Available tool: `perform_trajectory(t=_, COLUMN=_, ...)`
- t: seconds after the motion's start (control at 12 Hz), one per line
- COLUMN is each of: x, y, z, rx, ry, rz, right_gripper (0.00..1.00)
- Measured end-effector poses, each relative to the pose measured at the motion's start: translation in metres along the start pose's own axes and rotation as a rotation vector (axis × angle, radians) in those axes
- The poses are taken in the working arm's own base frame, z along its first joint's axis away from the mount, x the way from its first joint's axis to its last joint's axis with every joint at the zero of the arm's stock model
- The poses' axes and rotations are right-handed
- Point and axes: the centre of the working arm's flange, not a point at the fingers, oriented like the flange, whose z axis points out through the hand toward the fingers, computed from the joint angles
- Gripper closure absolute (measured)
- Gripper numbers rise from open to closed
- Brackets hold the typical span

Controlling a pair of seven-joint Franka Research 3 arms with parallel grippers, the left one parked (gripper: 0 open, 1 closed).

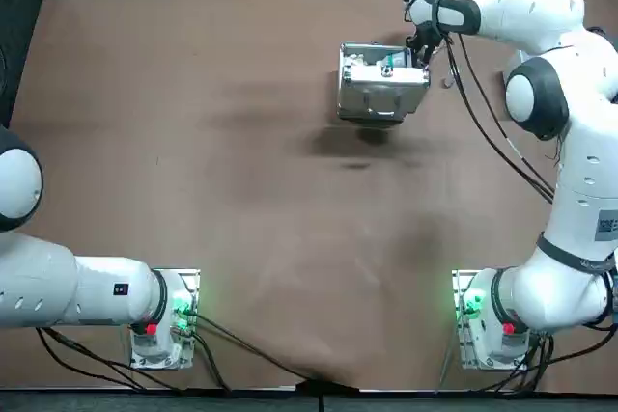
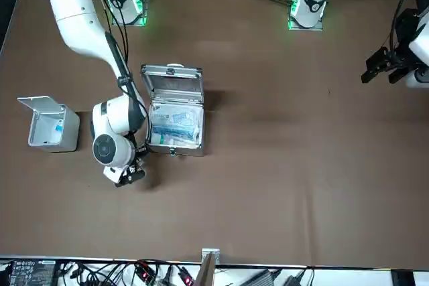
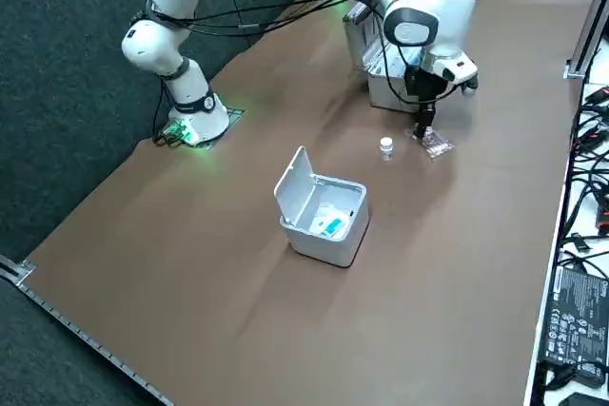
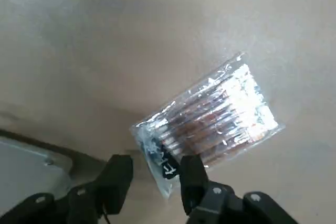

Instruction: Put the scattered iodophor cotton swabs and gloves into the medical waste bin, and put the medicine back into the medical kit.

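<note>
Plastic swab packet [image 4: 210, 121] directly under tool [image 4: 155, 174]

Clear swab packet [image 4: 210, 124] flat, corner perhaps between right gripper's [image 4: 155, 167] jaws

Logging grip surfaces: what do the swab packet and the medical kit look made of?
Swab packet: clear glossy plastic film, crinkled, glare-streaked. Medical kit: silvery, probably aluminium, with bright edge trim. Right gripper sits at the packet's end, fingers open.

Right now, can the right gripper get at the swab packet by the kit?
Probably yes. The right gripper is open just over the swab packet, one end of it between the fingers. Nothing covers the packet; the medical kit stands beside it, apart.
</note>
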Motion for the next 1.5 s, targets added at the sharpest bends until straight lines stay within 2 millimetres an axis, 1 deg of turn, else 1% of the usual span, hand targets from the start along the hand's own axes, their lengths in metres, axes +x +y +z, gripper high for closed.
perform_trajectory(t=0.25, x=-0.0008, y=0.0056, z=0.0066, rx=0.001, ry=-0.010, rz=0.008, right_gripper=0.42)
perform_trajectory(t=0.42, x=-0.0010, y=0.0077, z=0.0080, rx=0.002, ry=-0.012, rz=0.011, right_gripper=0.44)
perform_trajectory(t=0.58, x=-0.0010, y=0.0081, z=0.0083, rx=0.001, ry=-0.012, rz=0.011, right_gripper=0.50)
perform_trajectory(t=0.67, x=-0.0009, y=0.0084, z=0.0079, rx=0.001, ry=-0.011, rz=0.012, right_gripper=0.57)
perform_trajectory(t=0.75, x=-0.0009, y=0.0084, z=0.0080, rx=0.001, ry=-0.011, rz=0.011, right_gripper=0.57)
perform_trajectory(t=0.83, x=-0.0007, y=0.0083, z=0.0073, rx=0.001, ry=-0.010, rz=0.011, right_gripper=0.63)
perform_trajectory(t=0.92, x=-0.0003, y=0.0077, z=0.0061, rx=0.001, ry=-0.008, rz=0.010, right_gripper=0.76)
perform_trajectory(t=1.0, x=-0.0002, y=0.0076, z=0.0060, rx=0.001, ry=-0.008, rz=0.010, right_gripper=0.80)
perform_trajectory(t=1.5, x=-0.0002, y=0.0076, z=0.0059, rx=0.001, ry=-0.009, rz=0.010, right_gripper=0.82)
